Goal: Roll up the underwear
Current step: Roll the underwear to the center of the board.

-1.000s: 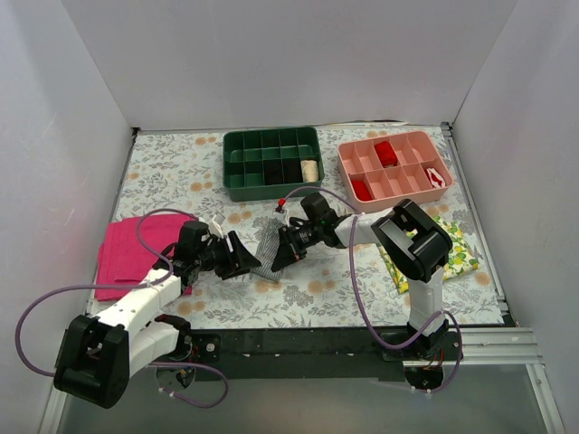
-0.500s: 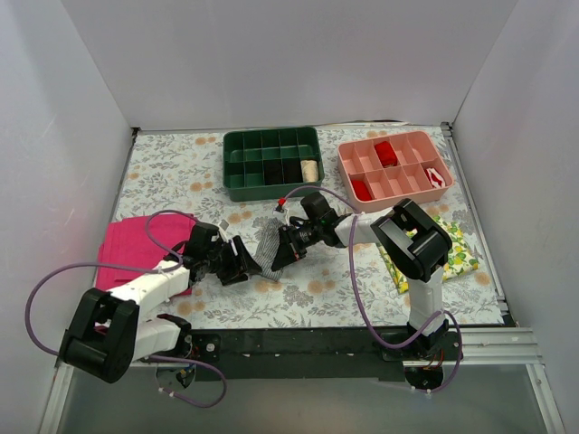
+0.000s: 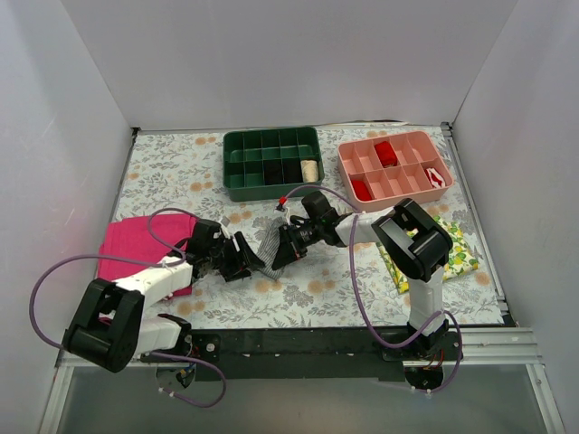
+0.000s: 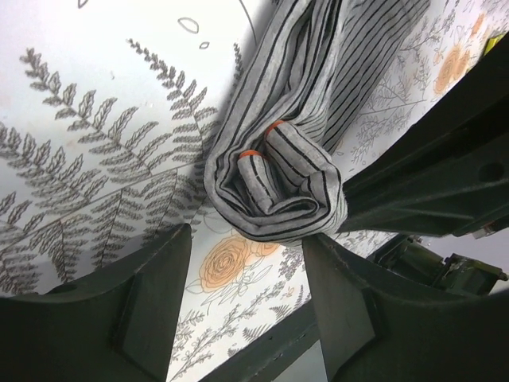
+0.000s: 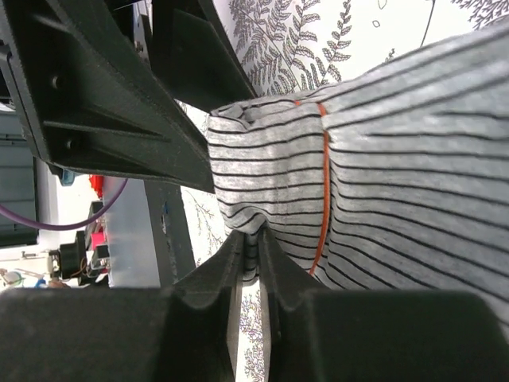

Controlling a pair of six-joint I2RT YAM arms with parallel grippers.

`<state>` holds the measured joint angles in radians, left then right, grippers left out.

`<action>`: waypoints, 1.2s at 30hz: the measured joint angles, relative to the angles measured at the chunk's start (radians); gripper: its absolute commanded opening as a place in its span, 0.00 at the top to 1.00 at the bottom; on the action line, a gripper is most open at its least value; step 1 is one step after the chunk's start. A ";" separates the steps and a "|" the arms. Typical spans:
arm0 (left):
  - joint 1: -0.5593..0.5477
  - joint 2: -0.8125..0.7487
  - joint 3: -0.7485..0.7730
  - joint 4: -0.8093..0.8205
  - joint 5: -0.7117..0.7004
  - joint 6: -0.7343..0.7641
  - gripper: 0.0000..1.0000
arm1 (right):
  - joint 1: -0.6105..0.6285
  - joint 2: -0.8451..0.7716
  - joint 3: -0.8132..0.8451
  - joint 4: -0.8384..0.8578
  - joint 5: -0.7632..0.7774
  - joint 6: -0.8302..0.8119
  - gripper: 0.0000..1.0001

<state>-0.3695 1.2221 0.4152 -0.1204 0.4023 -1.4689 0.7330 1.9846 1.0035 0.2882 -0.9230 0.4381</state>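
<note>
Underwear (image 3: 268,242) lay mid-frame in the top view, on the floral table cover (image 3: 317,289), betw. the two arms. It was part-rolled: coiled end w/ orange trim showed at ctr of the left wrist view, striped length running off to upper right there.

Right gripper (image 5: 249,237) was closed on a small pinch of striped fabric at lower ctr of its own view, just beside the orange trim. Left gripper (image 4: 246,247) had jaws apart, the coiled end just beyond the fingertips. Whether the finger at lower right touched the cloth, can't tell.

Step in hand, prob.: getting the left jaws onto the coil so rolling can go on. To do it well:
- Come in square across the coil.
- Close on the whole bundle, not just the outer layer, else inner turns slip out.
- Right side should hold the flat part taut w/o dragging it sideways.
- Soft fabric, so the coil could slacken if the pinch let go too soon.
</note>
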 measured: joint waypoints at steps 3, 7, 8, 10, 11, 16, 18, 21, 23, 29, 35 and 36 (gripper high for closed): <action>0.000 0.035 0.009 0.033 0.009 -0.018 0.43 | 0.000 -0.007 0.000 -0.002 0.006 -0.003 0.65; 0.000 0.065 0.018 0.066 0.014 -0.034 0.43 | 0.000 -0.034 -0.002 -0.013 0.037 -0.023 0.55; 0.000 0.071 0.019 0.071 0.014 -0.036 0.43 | 0.001 -0.047 -0.005 -0.022 0.053 -0.027 0.55; 0.000 0.079 0.023 0.079 0.014 -0.039 0.44 | 0.005 -0.080 -0.015 -0.034 0.092 -0.042 0.53; 0.000 0.083 0.024 0.082 0.014 -0.040 0.44 | 0.008 -0.095 -0.018 -0.040 0.112 -0.050 0.53; 0.000 0.104 0.032 0.100 0.021 -0.043 0.44 | 0.035 -0.151 -0.019 -0.088 0.237 -0.092 0.46; 0.000 0.113 0.038 0.104 0.025 -0.043 0.44 | 0.053 -0.166 -0.019 -0.112 0.294 -0.113 0.44; 0.000 0.120 0.041 0.106 0.027 -0.044 0.44 | 0.082 -0.179 -0.019 -0.137 0.377 -0.142 0.44; 0.000 0.123 0.043 0.107 0.028 -0.044 0.44 | 0.102 -0.182 -0.019 -0.149 0.428 -0.162 0.44; 0.000 0.127 0.044 0.112 0.030 -0.047 0.44 | 0.145 -0.189 -0.011 -0.185 0.552 -0.211 0.44; 0.000 0.131 0.045 0.117 0.032 -0.046 0.44 | 0.167 -0.189 -0.002 -0.224 0.669 -0.251 0.55; 0.000 0.131 0.045 0.117 0.032 -0.046 0.44 | 0.167 -0.189 0.000 -0.230 0.681 -0.257 0.65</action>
<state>-0.3695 1.3533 0.4603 -0.0029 0.4347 -1.5150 0.9001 1.7958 1.0031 0.0586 -0.2424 0.1806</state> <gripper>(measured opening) 0.556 0.496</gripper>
